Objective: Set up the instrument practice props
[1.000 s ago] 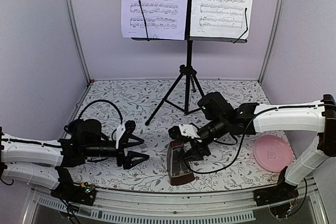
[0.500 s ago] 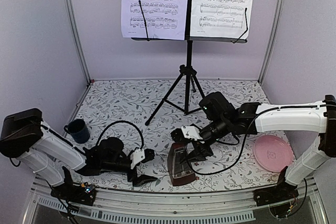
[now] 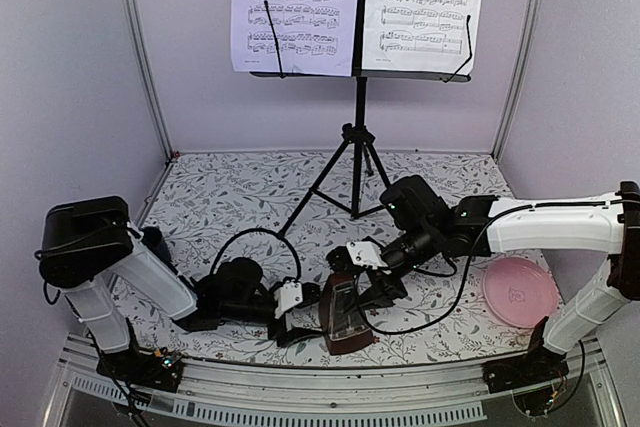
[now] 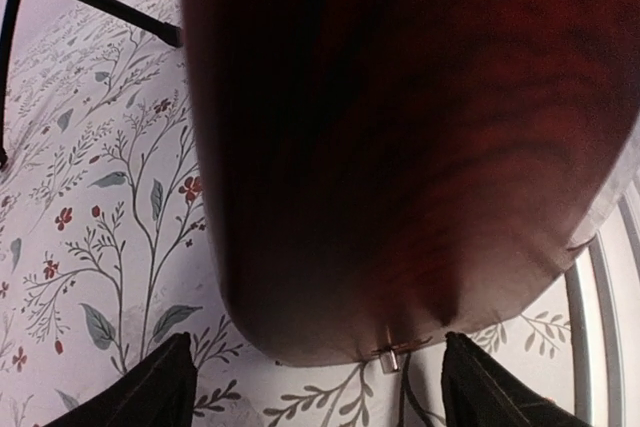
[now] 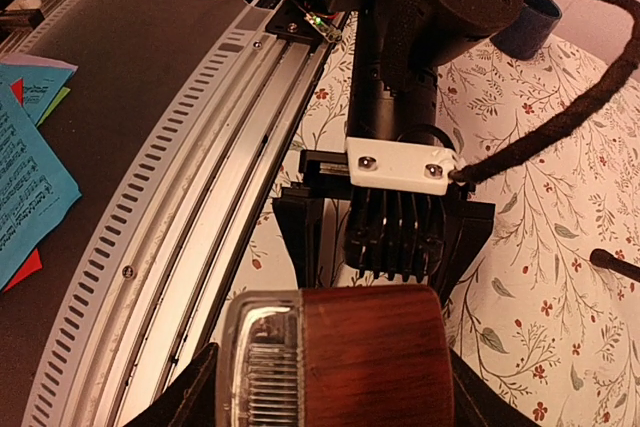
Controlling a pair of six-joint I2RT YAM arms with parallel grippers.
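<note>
Right gripper (image 3: 365, 285): pinching the metronome (image 3: 342, 322) near its top, one finger on each side. Left gripper (image 3: 303, 313): jaws spread wide, low on the metronome's left, fingertips (image 4: 150, 392) flanking its base; contact unclear. The metronome stands on the floral table (image 3: 230, 187). The music stand (image 3: 358, 117) is well behind it, holding two sheets (image 3: 294, 9). A pink plate (image 3: 520, 292) lies to the metronome's right.
</note>
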